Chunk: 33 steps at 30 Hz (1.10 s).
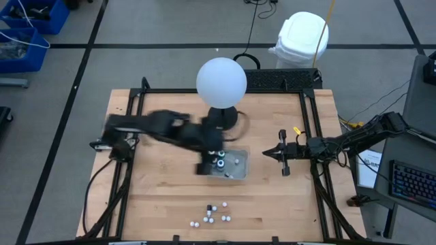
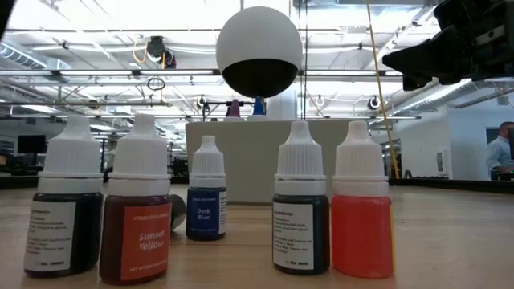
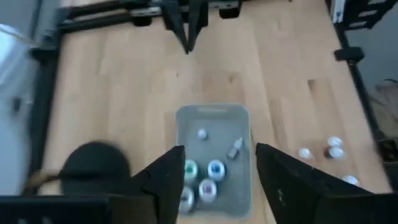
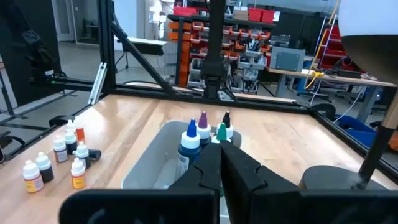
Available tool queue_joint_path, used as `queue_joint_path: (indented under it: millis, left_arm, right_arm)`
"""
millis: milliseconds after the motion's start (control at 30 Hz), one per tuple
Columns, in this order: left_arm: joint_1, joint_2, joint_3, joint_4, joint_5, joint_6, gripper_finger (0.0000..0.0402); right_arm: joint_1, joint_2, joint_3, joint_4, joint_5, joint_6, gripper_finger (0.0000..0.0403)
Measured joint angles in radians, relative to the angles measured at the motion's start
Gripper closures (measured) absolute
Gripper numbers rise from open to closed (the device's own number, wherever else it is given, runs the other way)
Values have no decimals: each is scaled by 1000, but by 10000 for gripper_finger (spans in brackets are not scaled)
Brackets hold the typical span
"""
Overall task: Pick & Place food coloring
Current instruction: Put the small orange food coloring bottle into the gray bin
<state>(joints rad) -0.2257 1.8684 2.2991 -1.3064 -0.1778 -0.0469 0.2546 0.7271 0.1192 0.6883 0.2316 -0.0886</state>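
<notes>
Left end effector [image 3: 214, 180] hangs right over the clear tray [image 3: 213, 115], fingers spread, nothing between them. Right end effector [image 1: 267, 154] waits beside the tray, fingers pressed together. Food coloring is split: several bottles in the tray [image 3: 208, 188], the rest [image 1: 216, 212] loose on the bench [image 1: 163, 184], well apart from the tray toward the front edge. Bottles look light, rigid plastic, smooth and tippy; probably best pinched across the body below the cap. Left arm covers part of the tray from above; exact bottle count unclear; one tray bottle lies on its side.
</notes>
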Motion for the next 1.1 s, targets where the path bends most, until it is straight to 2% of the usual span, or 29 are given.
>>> queue_joint_path:
  millis: [67,133,267,333,500,600,667,833,933,1100]
  left_arm:
    - [-60,-79,-2,-57,-98,-53,228]
    - [-127,-149,-13,-120,-246,-131,260]
    - [-288,-296,-121,-262,-537,-391,349]
    - [-379,-378,-245,-256,-632,-521,387]
    - [-552,-554,-651,-92,-750,-686,392]
    - [-608,-605,-909,125,-870,-700,397]
    - [-627,-620,-1067,315,-928,-638,395]
    - [-629,-620,-1454,855,-951,-438,397]
    - [-614,-620,-1658,1214,-910,-310,396]
    - [-576,-625,-1866,1735,-683,26,396]
  right_arm:
    - [0,-5,0,-6,0,-2,403]
    - [0,-5,0,-5,0,-2,403]
    - [0,-4,0,-12,0,-2,403]
    - [0,-4,0,-12,0,-2,403]
    - [0,-3,0,-12,1,-2,403]
    - [0,-3,0,-12,1,-3,403]
    - [0,-3,0,-12,1,-4,403]
    - [0,-3,0,-10,2,-13,403]
    - [0,-3,0,1,2,-25,403]
    - [0,2,0,-2,1,-127,403]
